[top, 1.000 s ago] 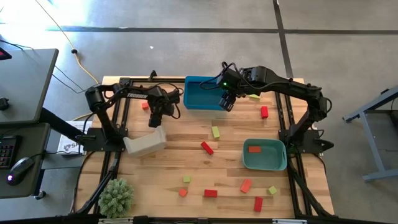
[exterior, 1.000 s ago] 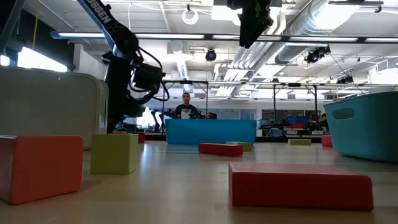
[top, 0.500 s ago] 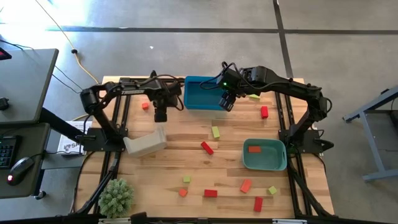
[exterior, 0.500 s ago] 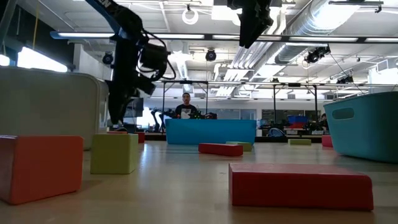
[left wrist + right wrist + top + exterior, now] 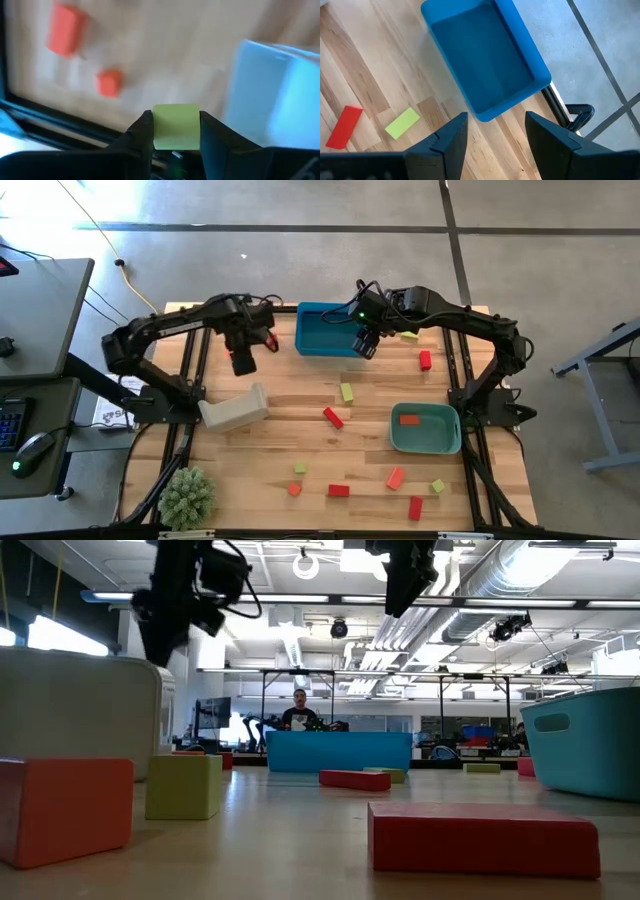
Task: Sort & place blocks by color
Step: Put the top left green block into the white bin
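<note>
You have three trays on the surface (image 5: 300,435): one blue (image 5: 301,330), one teal (image 5: 456,430), one beige (image 5: 233,408). One plant ball (image 5: 187,498). Five yellow-green blocks (image 5: 346,392), and at least eight red or orange-red blocks (image 5: 338,490).

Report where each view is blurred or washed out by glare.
Left wrist view: the wooden table and two orange-red blocks smear with motion, while the held yellow-green cube stays sharp. Low view: bright ceiling lights glare and the left arm blurs. High view: sunlight whitens the concrete floor. Right wrist view: sharp.
</note>
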